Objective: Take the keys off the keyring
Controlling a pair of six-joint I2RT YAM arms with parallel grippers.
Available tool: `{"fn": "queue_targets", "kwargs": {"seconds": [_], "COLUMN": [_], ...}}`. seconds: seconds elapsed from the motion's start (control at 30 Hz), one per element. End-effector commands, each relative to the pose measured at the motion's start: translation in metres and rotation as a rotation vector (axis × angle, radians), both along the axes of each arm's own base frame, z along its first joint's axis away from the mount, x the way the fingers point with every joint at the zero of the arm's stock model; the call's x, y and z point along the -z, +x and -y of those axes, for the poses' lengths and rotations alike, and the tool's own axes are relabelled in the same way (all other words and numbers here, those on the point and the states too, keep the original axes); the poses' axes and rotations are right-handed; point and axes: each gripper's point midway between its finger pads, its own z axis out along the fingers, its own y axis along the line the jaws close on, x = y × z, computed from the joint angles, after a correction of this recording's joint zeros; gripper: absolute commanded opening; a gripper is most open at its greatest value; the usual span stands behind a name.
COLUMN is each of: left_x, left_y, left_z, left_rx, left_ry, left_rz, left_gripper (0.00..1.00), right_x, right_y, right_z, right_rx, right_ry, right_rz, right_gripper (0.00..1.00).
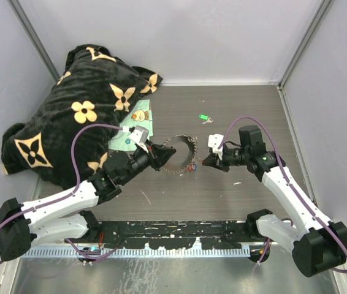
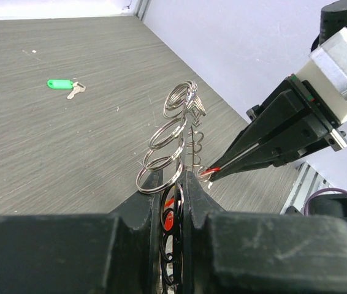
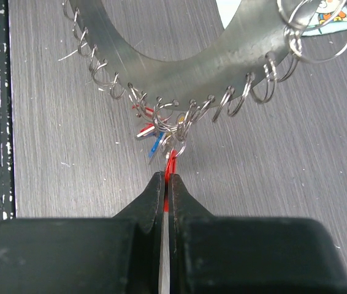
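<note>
The keyring (image 1: 189, 144) is a wide grey metal ring with small split rings along its rim. It is held tilted above the table, with my left gripper (image 1: 160, 156) shut on its left edge; in the left wrist view the keyring (image 2: 189, 138) stands edge-on between the closed jaws of that gripper (image 2: 184, 180). A cluster of keys hangs from the keyring's (image 3: 222, 58) lower rim. My right gripper (image 3: 164, 179) is shut on the red-tagged key (image 3: 171, 162), beside a blue-tagged key (image 3: 156, 146). A green-tagged key (image 1: 203, 117) lies loose on the table behind.
A black blanket with tan flowers (image 1: 81, 116) is heaped at the back left. A pale green printed cloth (image 1: 133, 131) lies beside it, just behind the left gripper. Grey walls close in the table on three sides. A black rail (image 1: 173, 233) runs along the near edge.
</note>
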Motion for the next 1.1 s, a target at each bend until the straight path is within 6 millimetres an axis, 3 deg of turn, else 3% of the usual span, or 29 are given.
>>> {"fn": "queue_targets", "kwargs": {"seconds": [0.0,0.37,0.8,1.07], "left_x": [-0.038,-0.019,-0.010,-0.001], "left_y": [0.003,0.009,0.013,0.013], "left_z": [0.001,0.005,0.011,0.020], "left_rx": [-0.019,-0.031,-0.038,-0.014], "left_ry": [-0.127,-0.138,-0.197,-0.253], "left_rz": [0.072,0.034,-0.032,-0.077], "left_gripper": [0.00,0.00,0.00,0.02], "right_x": [-0.028,-0.038,-0.030,-0.045], "right_y": [0.009,0.009,0.014,0.016], "right_z": [0.001,0.004,0.014,0.016], "right_rx": [0.014,0.029,0.051,0.047], "right_ry": [0.008,-0.003,-0.142,-0.260], "right_rz": [0.093,0.099,0.098,0.109], "right_gripper": [0.01,0.01,0.01,0.01]}}
